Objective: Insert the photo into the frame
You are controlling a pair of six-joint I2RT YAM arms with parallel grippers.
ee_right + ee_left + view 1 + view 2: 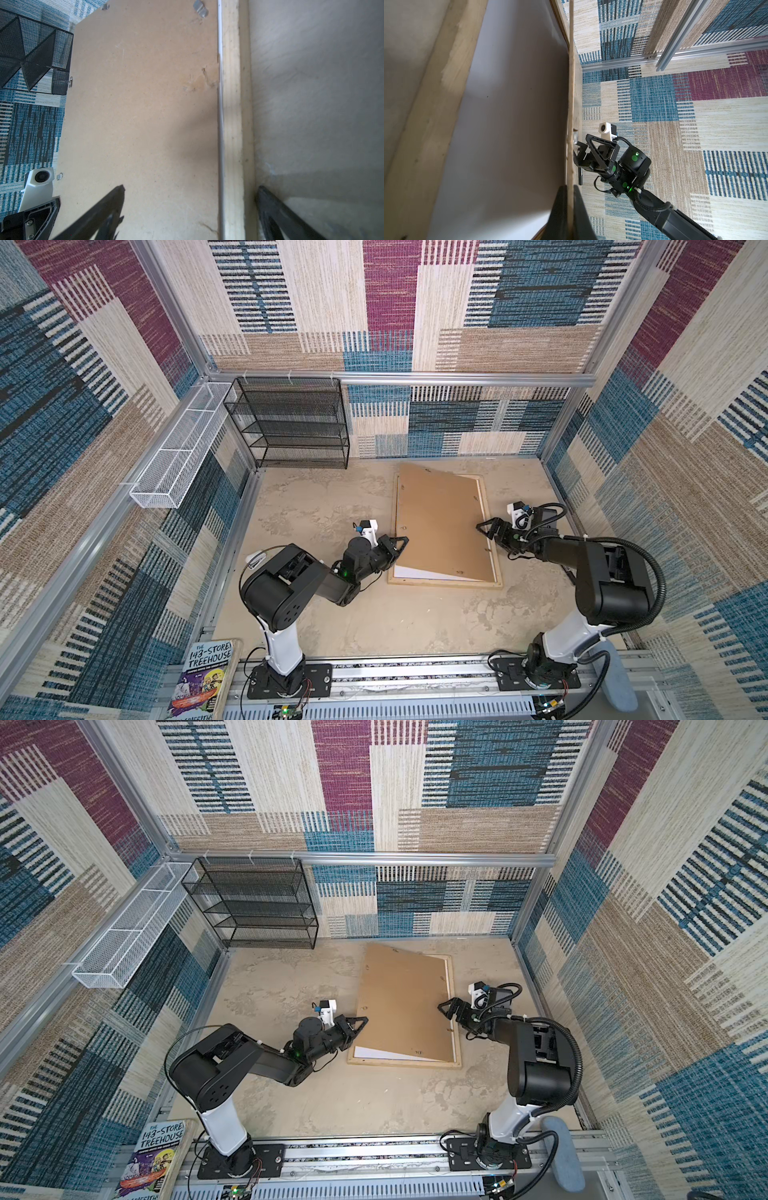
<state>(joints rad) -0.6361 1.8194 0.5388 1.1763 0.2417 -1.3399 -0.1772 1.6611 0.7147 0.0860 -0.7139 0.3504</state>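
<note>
The left end effector (404, 540) is clenched on the left edge of the brown backing board (440, 522), tilting that side up off the frame (444, 583). The photo (415, 572), probably the white sheet under the board, lies in the frame just right of it, its long axis pointing away from both arms. The right end effector (487, 531) is released, straddling the frame's right rail.

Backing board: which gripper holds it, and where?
Left gripper is shut on the brown backing board at its left long edge, toward the near corner, that side raised. Right gripper is open, straddling the right edge, holding nothing.
</note>
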